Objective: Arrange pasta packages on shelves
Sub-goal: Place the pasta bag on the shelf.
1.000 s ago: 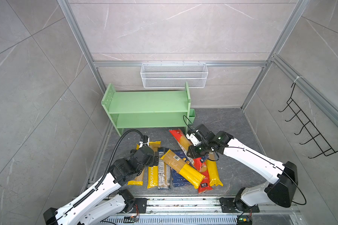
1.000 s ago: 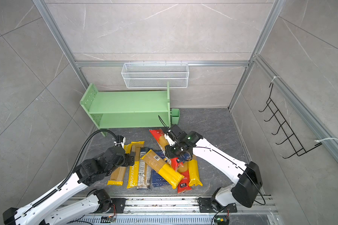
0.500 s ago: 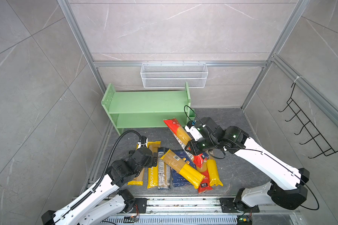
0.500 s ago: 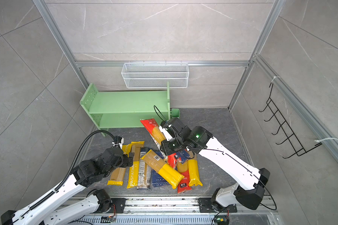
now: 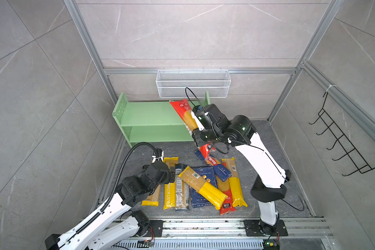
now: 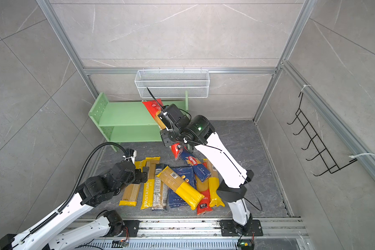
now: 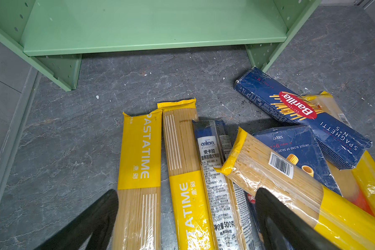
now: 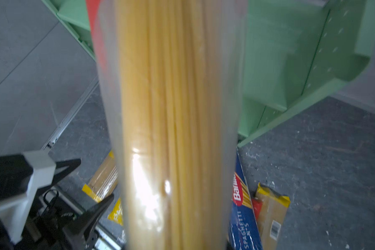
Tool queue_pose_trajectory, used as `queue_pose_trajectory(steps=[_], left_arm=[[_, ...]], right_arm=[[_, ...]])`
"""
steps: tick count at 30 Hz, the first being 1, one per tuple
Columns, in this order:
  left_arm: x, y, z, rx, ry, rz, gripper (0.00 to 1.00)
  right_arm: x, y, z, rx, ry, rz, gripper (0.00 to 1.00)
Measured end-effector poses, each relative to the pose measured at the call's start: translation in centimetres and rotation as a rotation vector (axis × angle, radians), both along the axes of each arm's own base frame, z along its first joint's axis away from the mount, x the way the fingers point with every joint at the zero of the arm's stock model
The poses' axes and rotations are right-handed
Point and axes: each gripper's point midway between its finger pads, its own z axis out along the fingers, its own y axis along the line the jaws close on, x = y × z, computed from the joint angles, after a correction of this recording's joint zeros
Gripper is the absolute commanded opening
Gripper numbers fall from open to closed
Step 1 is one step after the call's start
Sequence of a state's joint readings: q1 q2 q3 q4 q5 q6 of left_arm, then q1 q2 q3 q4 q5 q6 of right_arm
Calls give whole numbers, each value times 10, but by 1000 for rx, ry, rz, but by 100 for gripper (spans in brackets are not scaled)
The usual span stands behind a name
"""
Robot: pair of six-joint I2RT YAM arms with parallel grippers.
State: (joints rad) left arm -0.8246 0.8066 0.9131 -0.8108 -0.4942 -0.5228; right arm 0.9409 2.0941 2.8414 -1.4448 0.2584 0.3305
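**One red-ended spaghetti pack (image 5: 186,114) up at the green shelf unit (image 5: 147,112), rest piled on the bench (image 5: 182,151)**

Held clear of the bench, pinched mid-length between the right fingers (image 5: 198,138). Tilted steeply: upper red end over the right part of the shelf's top board in both top views, lower red end hanging below the grip, above the far end of the Barilla spaghetti box (image 7: 301,112). Can't tell whether the pack touches the shelf. Right wrist view mostly blurred pasta strands, with the perforated shelf side panel close behind.

Other packs in a loose pile on the bench in front of the shelf:
- Two PASTATIME packs (image 7: 140,151) side by side, long axis pointing at the shelf.
- ankara pack (image 7: 212,155) right against the second of them.
- yellow-ended barcode pack (image 7: 279,171) slantwise across a dark blue box (image 7: 299,147).
- Barilla box angled, one corner near the shelf's right leg, resting on more yellow- and red-ended packs.

Left fingers (image 7: 91,220) spread wide, high over the PASTATIME and ankara packs, clamped on nothing. The tips don't touch the plastic.

Further out: white wire basket (image 5: 193,86) on the back wall above the shelf, black hook rack (image 5: 344,140) on the right wall.
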Motion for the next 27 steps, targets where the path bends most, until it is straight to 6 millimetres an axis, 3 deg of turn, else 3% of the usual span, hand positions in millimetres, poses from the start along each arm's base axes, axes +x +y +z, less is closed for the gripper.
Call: queue_pose_trajectory(steps=[9,19,27], left_arm=[[0,0,-1,11,1,-7,100],[4,-3,0,29,3,-15,100],[10,-10,-6,53,21,-22,100]], right_arm=[[37,14,-35,-173,-103,-32,0],[80,29,-11,-150,-299,-100,0],[124,16,-29,-146,-298,-183,0]])
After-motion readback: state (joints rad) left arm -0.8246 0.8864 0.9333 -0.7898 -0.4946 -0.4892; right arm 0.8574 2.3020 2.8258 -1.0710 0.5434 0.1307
